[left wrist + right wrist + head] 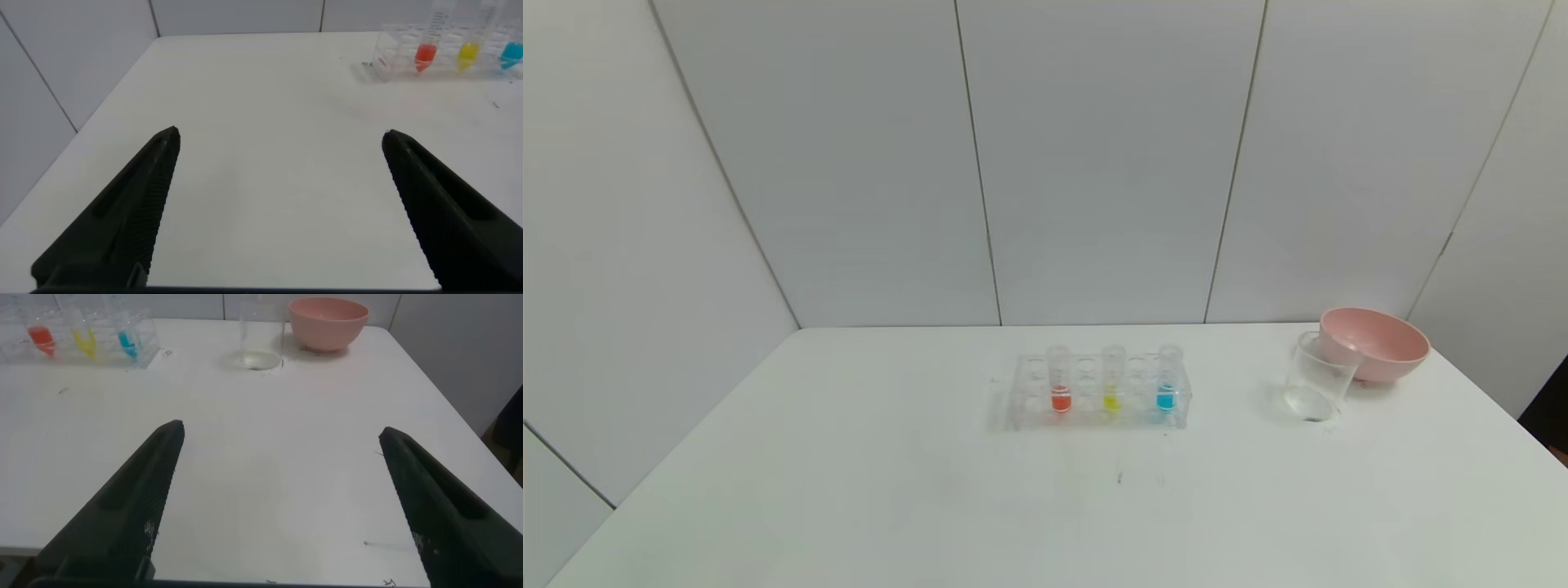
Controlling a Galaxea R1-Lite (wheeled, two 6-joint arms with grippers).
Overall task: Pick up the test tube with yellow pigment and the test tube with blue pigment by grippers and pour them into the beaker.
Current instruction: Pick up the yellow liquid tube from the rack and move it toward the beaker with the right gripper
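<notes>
— Looking across the white surface (849,490), where did the tubes stand?

— Upright in the clear many-holed rack (1098,392), near the middle. The test tube with yellow pigment (1112,380) sat in the centre of the row, the test tube with blue pigment (1168,377) to its right, and an orange-red tube (1059,380) to its left. Their long axes pointed straight up.

— And the beaker (1316,377)?

— Off to the right, apart from the rack, its clear wall seeming to touch the pink bowl (1376,343) behind it.

— Which arm was nearer?

— Neither arm showed from the head camera. The left pincer (278,163) hung well above the bare near-left part of the surface, jaws wide apart, holding nothing, with the rack ahead and to its right. The right pincer (278,457) was spread just as wide and empty, rack ahead to its left, beaker nearly straight ahead. I judged the blue tube the likelier reach for the right arm, the yellow for the left.

— Handling?

— Smooth, thin, round tubes; probably slippery between the ridged black fingers (131,498), so a level grip high on the bare stem seemed wise.
</notes>
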